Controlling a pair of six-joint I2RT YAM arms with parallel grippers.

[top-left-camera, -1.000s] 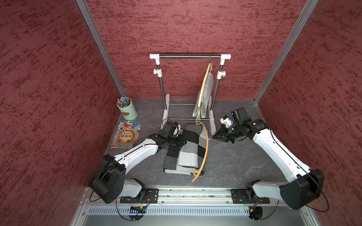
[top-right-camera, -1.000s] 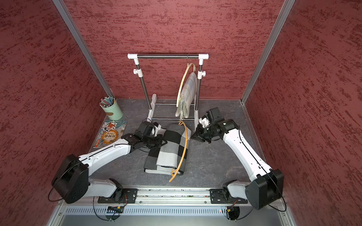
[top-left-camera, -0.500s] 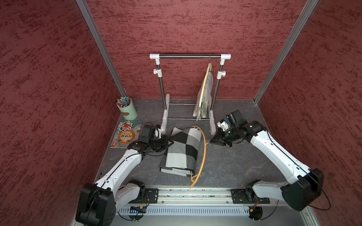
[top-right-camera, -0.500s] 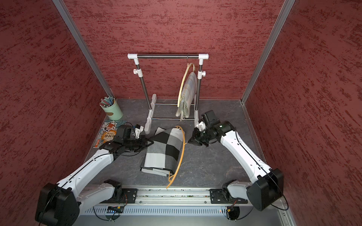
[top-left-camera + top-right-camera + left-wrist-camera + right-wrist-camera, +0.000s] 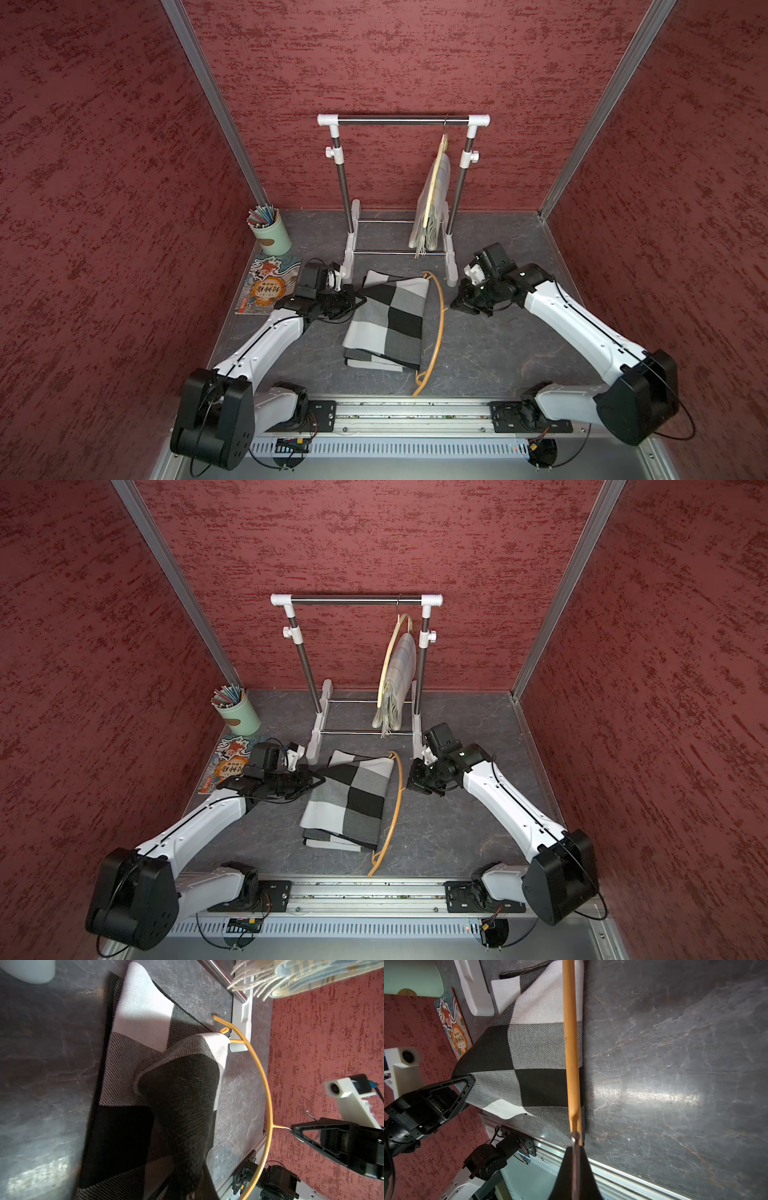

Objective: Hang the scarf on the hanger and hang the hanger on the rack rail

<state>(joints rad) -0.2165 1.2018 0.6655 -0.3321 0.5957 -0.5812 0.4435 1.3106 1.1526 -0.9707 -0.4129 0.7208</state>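
The left gripper (image 5: 352, 297) is closed on the checkered scarf (image 5: 390, 320). The right gripper (image 5: 455, 306) pinches the hook of the orange hanger (image 5: 439, 316).

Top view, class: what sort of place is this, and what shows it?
Probably a robot test booth staged as a wardrobe corner: red panel walls on three sides, two robot arms on a base rail, a clothes rack holding a pale scarf.

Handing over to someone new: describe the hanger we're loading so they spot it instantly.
Start at the white clothes rack against the back wall; on the floor in front of it lies a checked scarf. The hanger is the orange curved one along that scarf's edge, its hook in the right gripper, unlike the pale hanger hung on the rack's rail.
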